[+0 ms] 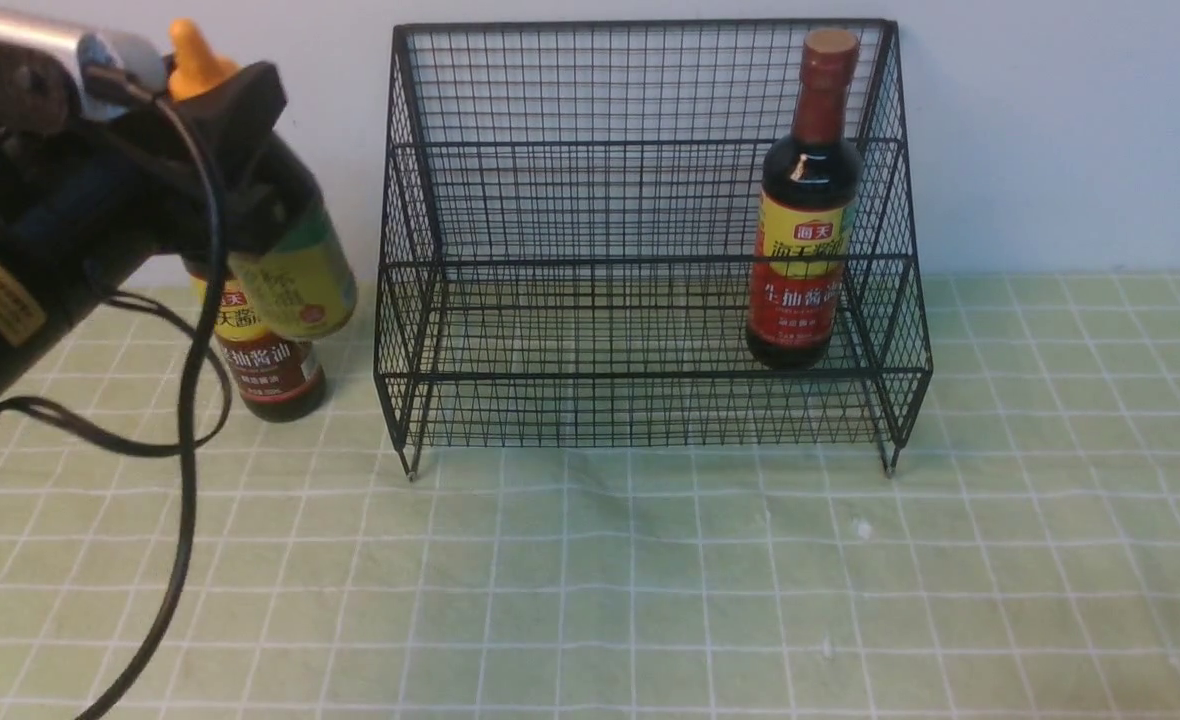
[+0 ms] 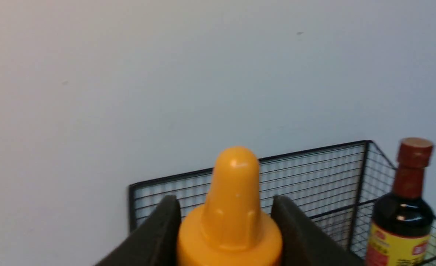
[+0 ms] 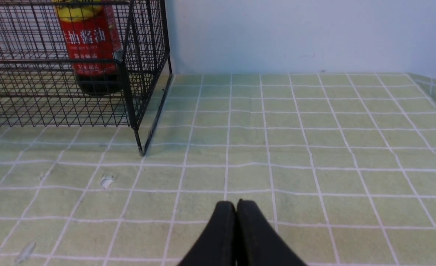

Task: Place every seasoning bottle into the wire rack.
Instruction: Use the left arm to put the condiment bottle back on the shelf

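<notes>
Two end effectors show. We see the right end effector (image 3: 235,229) with its fingers pressed together on nothing, above the green table (image 1: 650,580). At the upper left of the front frame, our left end effector (image 1: 250,140) clamps the short bottle (image 1: 295,280) just under its orange cap (image 1: 190,55), holding it tilted, clear of the table. Behind it a tall bottle (image 1: 268,365) stands on the table, left of the wire rack (image 1: 570,200). A second tall bottle (image 1: 805,250) stands upright inside the rack's right end.
</notes>
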`<control>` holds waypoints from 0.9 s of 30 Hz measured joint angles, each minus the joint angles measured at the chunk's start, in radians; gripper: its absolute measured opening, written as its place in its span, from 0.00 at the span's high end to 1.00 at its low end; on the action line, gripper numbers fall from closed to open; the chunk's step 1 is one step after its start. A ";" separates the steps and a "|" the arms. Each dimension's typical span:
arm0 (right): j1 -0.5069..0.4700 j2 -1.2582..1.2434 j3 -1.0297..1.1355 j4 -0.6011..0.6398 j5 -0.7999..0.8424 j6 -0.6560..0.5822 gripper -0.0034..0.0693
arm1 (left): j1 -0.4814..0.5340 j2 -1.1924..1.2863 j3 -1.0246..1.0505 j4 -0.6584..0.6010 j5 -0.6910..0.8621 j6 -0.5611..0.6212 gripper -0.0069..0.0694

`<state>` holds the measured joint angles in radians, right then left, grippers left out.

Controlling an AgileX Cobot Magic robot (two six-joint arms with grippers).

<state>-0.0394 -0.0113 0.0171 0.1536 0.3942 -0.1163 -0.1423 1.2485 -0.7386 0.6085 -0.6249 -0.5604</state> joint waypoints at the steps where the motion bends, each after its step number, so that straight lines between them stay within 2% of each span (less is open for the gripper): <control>1: 0.000 0.000 0.000 0.000 0.000 0.000 0.97 | -0.022 0.021 -0.018 0.010 0.000 -0.003 0.54; 8: 0.000 0.000 0.000 0.000 0.000 0.000 0.97 | -0.121 0.230 -0.126 0.038 -0.003 0.037 0.54; 16: 0.000 0.000 0.000 0.000 0.000 0.000 0.97 | -0.125 0.411 -0.194 0.008 -0.012 0.050 0.54; 27: 0.000 0.000 0.000 0.000 0.000 0.000 0.97 | -0.125 0.492 -0.197 -0.012 0.005 0.049 0.54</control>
<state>-0.0394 -0.0113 0.0171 0.1536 0.3940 -0.1163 -0.2673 1.7409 -0.9352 0.5970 -0.6194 -0.5117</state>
